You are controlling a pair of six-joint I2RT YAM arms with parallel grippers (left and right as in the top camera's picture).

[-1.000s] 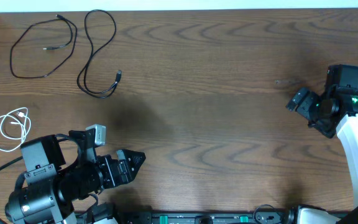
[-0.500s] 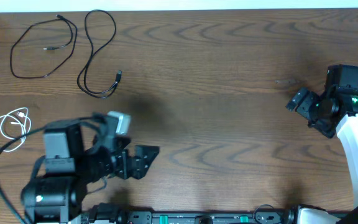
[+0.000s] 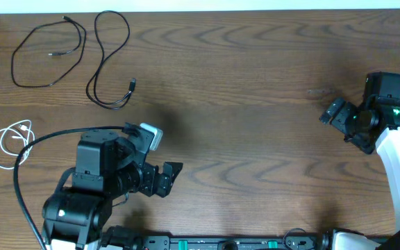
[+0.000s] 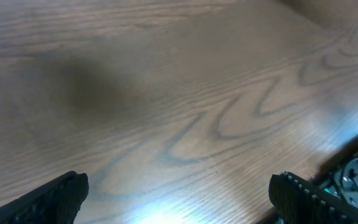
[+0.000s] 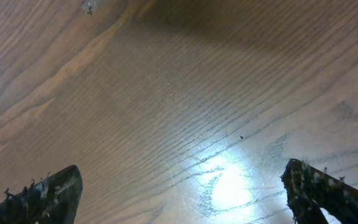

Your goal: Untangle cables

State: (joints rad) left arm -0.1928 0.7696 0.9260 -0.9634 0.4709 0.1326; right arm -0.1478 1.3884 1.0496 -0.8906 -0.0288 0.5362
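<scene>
left claw (image 3: 165,178), spread and empty, has swung rightward; right claw (image 3: 337,121) stays spread.

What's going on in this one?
Nothing is being handled right now. The three cables lie apart at the left of the table: one black cable, a second black cable beside it, and the coiled white cable nearer the robot. The left gripper and right gripper hang over the wood, fingers open and empty.

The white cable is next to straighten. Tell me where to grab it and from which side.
On the white cable, probably the outer left arc: a single strand lies flat there, clear of the overlapping loops. Come straight down from above, jaws across the strand.
</scene>
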